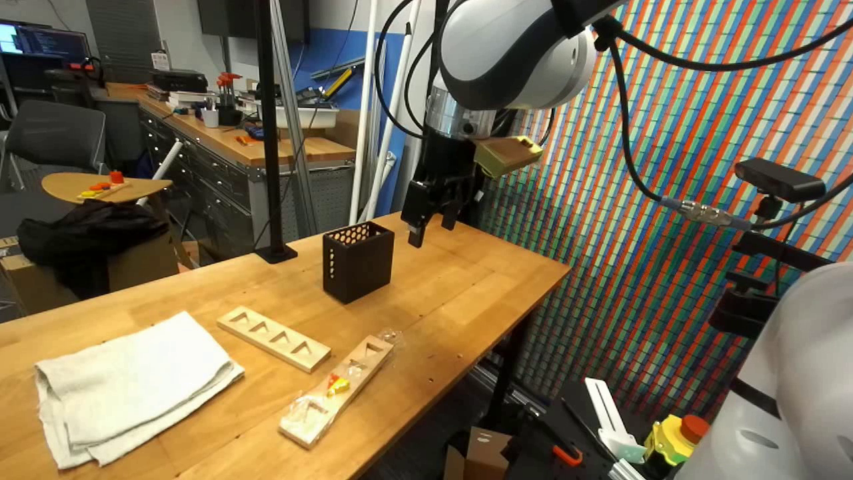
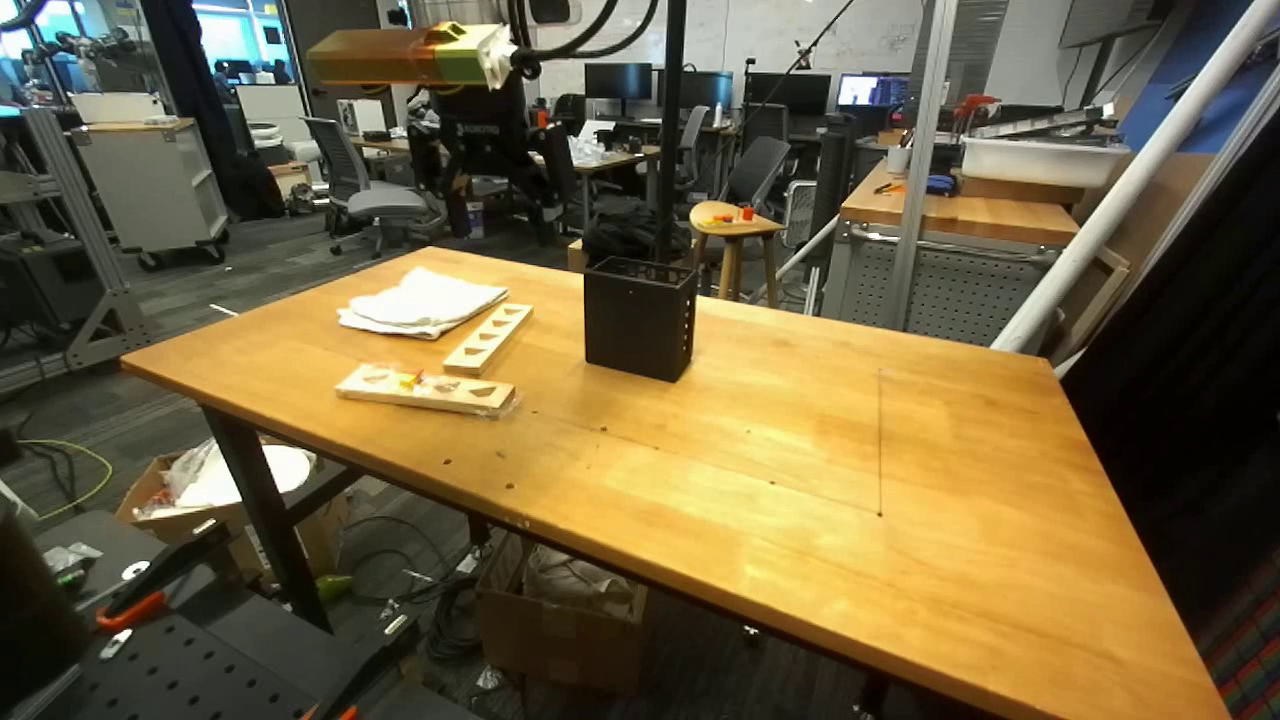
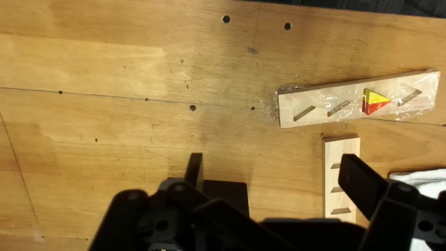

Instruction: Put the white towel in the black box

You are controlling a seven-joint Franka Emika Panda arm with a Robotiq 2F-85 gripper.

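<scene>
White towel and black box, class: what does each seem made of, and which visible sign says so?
White towel: matte cloth, probably cotton; it lies in limp folds.
Black box: likely plastic, possibly painted metal; dull, rigid-looking walls, some perforated.

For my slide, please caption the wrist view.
Open black pincer partly hiding rectangular black box; at right, oblong pale wooden blocks and folded white cloth towel.

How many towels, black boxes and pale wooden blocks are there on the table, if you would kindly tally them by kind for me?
White towel: 1
Black box: 1
Pale wooden blocks: 2 (unwrapped block, plastic-wrapped block)
Total: 4
</scene>
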